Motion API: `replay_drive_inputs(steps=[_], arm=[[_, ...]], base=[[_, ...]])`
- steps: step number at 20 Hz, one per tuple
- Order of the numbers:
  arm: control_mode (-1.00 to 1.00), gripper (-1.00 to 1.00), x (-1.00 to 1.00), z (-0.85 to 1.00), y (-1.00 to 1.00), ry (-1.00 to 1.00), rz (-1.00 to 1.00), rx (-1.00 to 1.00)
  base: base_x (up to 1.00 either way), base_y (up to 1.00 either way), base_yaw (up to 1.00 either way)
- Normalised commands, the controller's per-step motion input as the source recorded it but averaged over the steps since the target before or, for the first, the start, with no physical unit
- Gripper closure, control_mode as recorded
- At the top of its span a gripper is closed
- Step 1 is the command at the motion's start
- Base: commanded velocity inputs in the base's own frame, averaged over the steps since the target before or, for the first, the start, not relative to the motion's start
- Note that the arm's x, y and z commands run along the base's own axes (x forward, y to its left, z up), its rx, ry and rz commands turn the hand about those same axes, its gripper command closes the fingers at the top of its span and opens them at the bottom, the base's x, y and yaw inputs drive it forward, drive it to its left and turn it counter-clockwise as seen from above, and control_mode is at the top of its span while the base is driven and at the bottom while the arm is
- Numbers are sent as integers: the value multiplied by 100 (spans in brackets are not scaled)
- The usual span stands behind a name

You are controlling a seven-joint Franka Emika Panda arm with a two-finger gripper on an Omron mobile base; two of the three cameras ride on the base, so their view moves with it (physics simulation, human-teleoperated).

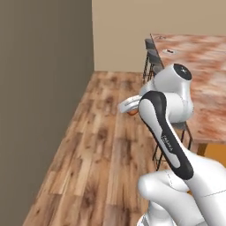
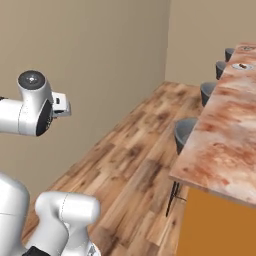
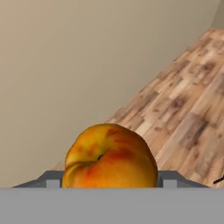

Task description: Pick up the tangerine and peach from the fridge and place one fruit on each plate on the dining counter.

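The peach [image 3: 109, 157], red-orange with a yellow patch, sits between the fingers of my gripper [image 3: 109, 180], which is shut on it. In the left base view a sliver of the peach [image 1: 132, 112] peeks out under the gripper [image 1: 128, 106], which is held up over the wood floor, left of the dining counter [image 1: 207, 84]. Two plates [image 2: 242, 65] [image 2: 246, 48] lie far down the dining counter [image 2: 225, 145]; the nearer plate [image 1: 168, 51] also appears in the left base view. The tangerine and the fridge are out of view.
Grey stools [image 2: 186, 132] [image 2: 207, 92] line the counter's left side. A beige wall [image 2: 90, 60] runs along the left, with open wood floor [image 1: 97, 145] between it and the counter.
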Motion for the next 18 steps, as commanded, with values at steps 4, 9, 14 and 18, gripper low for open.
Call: replay_drive_inputs(steps=[4, 9, 14, 18], arm=[[100, 100, 0, 0, 0, 0, 0, 0], [100, 100, 0, 0, 0, 0, 0, 0], [100, 100, 0, 0, 0, 0, 0, 0], [100, 100, 0, 0, 0, 0, 0, 0]], base=[[74, 44, -33], [75, 41, -36], [74, 45, -32], [72, 48, -29]])
